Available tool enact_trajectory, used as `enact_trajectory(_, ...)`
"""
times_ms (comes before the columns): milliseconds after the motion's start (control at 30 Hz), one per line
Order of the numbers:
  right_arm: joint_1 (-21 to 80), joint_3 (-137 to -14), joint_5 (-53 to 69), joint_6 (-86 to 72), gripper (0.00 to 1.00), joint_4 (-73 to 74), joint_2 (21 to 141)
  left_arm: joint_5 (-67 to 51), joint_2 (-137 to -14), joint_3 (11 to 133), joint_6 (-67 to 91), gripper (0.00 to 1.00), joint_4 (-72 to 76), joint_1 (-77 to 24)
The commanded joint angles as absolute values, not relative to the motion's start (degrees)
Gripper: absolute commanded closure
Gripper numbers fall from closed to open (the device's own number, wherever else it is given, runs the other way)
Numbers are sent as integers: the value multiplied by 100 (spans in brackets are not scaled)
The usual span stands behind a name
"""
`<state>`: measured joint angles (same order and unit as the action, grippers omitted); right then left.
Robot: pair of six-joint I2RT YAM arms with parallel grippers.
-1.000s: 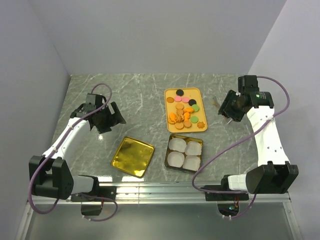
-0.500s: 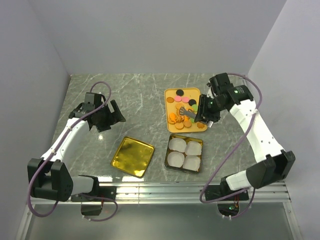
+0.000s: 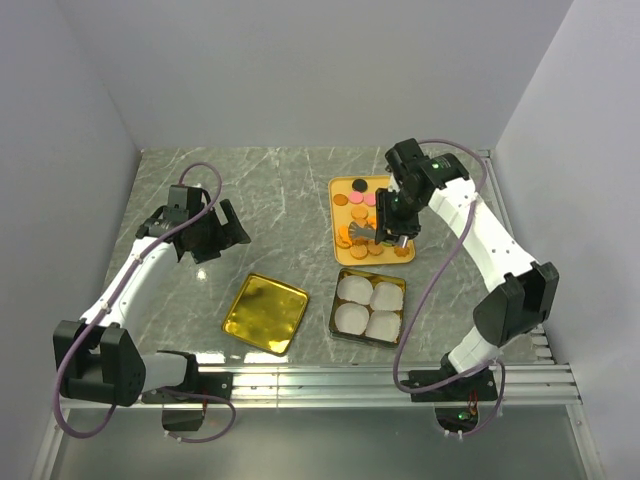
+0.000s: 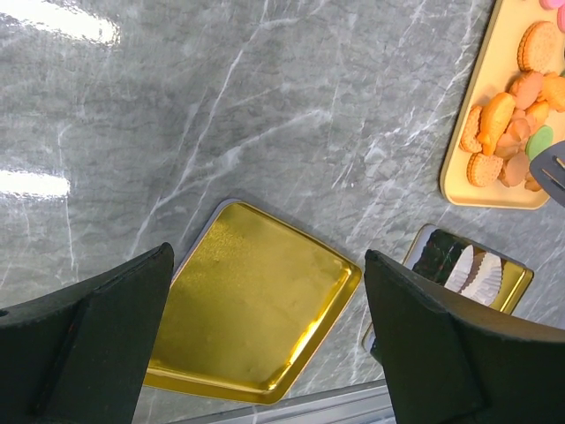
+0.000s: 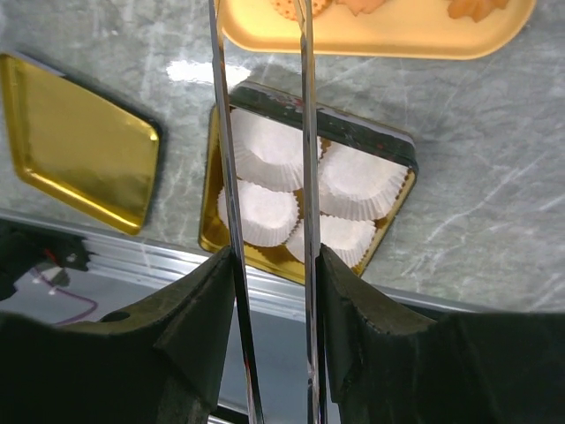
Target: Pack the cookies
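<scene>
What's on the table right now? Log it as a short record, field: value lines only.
left gripper: open, above the gold lid, holding nothing
right gripper: shut on the tongs, over the yellow tray
tongs: blades apart, reaching to the tray; tips cut off in the wrist view
cookies: all that show lie on the yellow tray
tin: four white paper cups, no cookie in any
gold lid: flat on the table, left of the tin, not touching it
</scene>
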<state>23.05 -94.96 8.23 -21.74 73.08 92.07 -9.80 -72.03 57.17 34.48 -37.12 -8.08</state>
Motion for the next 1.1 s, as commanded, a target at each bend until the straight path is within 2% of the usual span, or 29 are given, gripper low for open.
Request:
enact_trajectory(0, 2452, -9940, 370, -2127, 52, 7558, 9316, -914, -6996, 5862, 3314, 5, -3577, -826)
enact_trajectory(200, 2672, -10318, -184, -2065, 50, 7770, 9606, -879, -6996, 5871, 3305, 5, -3586, -826)
enact_trajectory(1067, 2900, -10133, -44, -1942, 49, 7409, 10309, -677, -6908, 5959, 3340, 5, -3753, -826)
